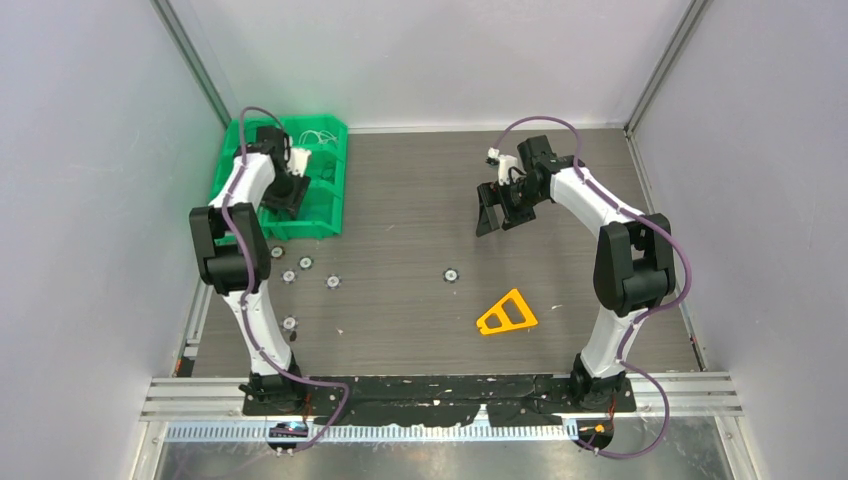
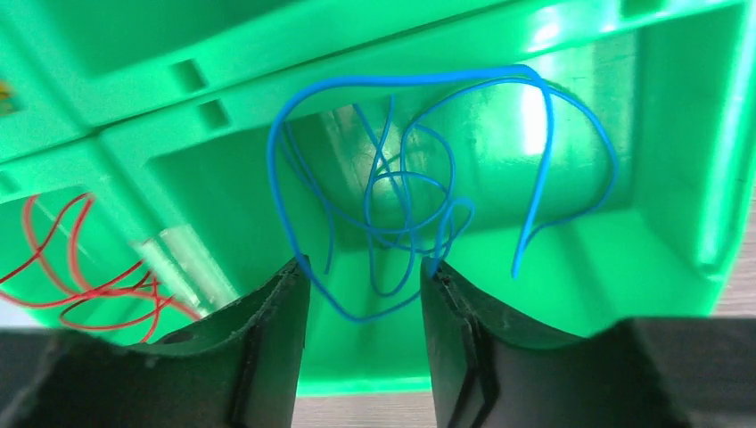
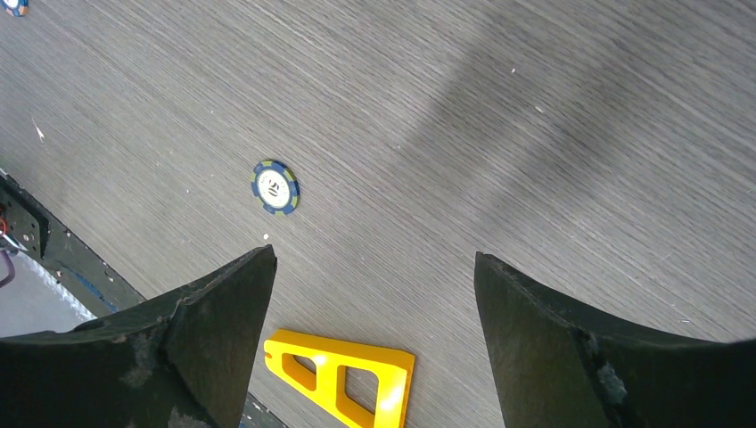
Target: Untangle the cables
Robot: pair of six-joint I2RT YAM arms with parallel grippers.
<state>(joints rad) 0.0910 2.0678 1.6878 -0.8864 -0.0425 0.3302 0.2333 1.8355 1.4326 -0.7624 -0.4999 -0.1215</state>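
A tangle of thin blue cable (image 2: pixel 401 196) lies in one compartment of the green bin (image 2: pixel 223 80). Thin red cables (image 2: pixel 80 281) lie in the compartment to its left. In the top view, white cables (image 1: pixel 322 137) show in the bin's far compartment. My left gripper (image 2: pixel 365 267) is open just over the blue tangle, and its lowest loop hangs between the jaws, close to both fingertips. In the top view the left gripper (image 1: pixel 288 195) is over the bin (image 1: pixel 335 190). My right gripper (image 3: pixel 374 259) is open and empty, held above the bare table (image 1: pixel 497 215).
A yellow triangular piece (image 1: pixel 507 314) lies on the table at the front right, also under the right gripper in its wrist view (image 3: pixel 343 374). Several poker chips lie near the bin (image 1: pixel 305 263), and one sits mid-table (image 1: pixel 451 274) (image 3: pixel 275 187).
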